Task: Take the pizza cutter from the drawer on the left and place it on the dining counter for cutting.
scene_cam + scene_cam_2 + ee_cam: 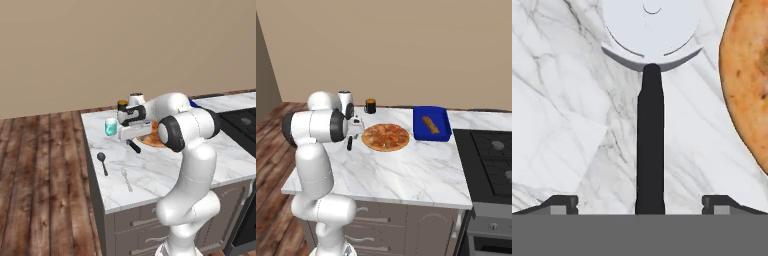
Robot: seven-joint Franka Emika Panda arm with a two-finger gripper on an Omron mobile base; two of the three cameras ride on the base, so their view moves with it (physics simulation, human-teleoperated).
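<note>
The pizza cutter (pixel 650 140) lies flat on the white marble dining counter (pixel 562 100), its black handle pointing toward the hand and its round pale wheel away. My gripper (pixel 640 204) hovers just over the handle's end, open, with its fingertips (pixel 562 202) wide apart on either side and touching nothing. From the base, the gripper (pixel 131 134) hangs over the cutter's dark handle (pixel 134 146) just left of the pizza; from the other side the gripper (pixel 356 127) and the cutter (pixel 349 144) sit partly behind the arm. Drawer fronts (pixel 137 222) under the counter are shut.
A pizza (pixel 385 137) lies right beside the cutter. A teal glass (pixel 111 127), a dark spoon (pixel 102 162) and a silver fork (pixel 126 179) lie on the counter's left part. A blue tray (pixel 442 131) with bread, a dark cup (pixel 370 106) and a stove (pixel 491 150) stand further right.
</note>
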